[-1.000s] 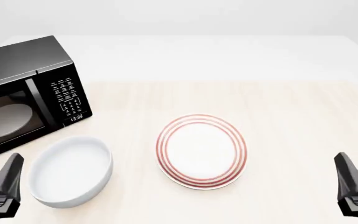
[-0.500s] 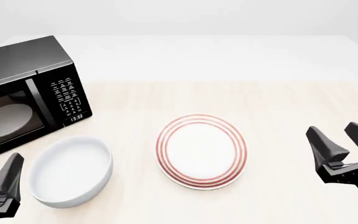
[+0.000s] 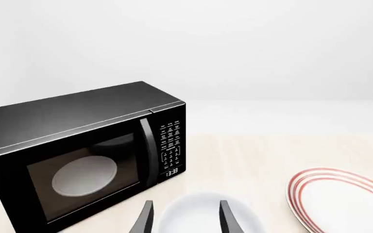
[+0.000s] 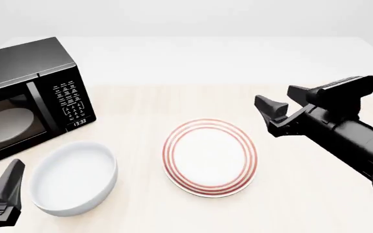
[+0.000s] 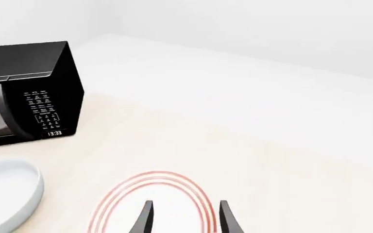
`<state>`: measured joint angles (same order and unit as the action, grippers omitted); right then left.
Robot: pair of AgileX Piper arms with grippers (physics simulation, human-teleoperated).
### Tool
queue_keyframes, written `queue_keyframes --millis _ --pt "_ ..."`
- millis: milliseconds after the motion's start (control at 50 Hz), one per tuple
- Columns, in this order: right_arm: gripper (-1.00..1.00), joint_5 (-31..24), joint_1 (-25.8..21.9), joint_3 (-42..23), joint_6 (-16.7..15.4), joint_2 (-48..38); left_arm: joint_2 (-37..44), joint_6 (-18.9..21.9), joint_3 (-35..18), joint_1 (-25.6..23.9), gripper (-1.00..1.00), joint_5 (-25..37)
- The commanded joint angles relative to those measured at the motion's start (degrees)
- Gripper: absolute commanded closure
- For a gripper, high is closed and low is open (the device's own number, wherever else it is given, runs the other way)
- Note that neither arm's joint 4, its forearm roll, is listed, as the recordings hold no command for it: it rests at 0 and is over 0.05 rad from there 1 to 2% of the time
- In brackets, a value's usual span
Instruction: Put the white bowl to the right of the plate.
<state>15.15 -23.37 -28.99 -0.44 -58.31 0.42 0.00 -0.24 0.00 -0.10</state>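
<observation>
The white bowl sits at the front left of the table, left of the red-ringed plate. My left gripper is open and empty, just short of the bowl, which lies in line with the gap between its fingers. One left finger shows in the front view's lower left corner. My right gripper is open and empty, raised above the table just right of the plate's far edge and pointing left. In the right wrist view it hangs over the plate, with the bowl beyond.
A black microwave stands at the back left, door shut, a pale oval turntable behind its glass. It is close behind the bowl and also shows in the left wrist view. The light wooden tabletop spreads right of the plate.
My right arm has risen from the lower right corner and swung up and left, to above the table beside the plate's far right edge. The left arm, bowl and plate have not moved.
</observation>
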Motion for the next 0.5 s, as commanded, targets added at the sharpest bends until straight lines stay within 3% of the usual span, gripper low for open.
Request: queue_keyframes --millis 20,500 --pt "-1.00 -1.00 -5.38 -10.44 0.33 -14.52 0.00 0.00 0.00 0.00 -1.00 0.00" --pt "-1.00 -7.31 -11.40 -26.95 -1.55 -27.81 0.00 0.00 0.00 0.00 -1.00 0.00"
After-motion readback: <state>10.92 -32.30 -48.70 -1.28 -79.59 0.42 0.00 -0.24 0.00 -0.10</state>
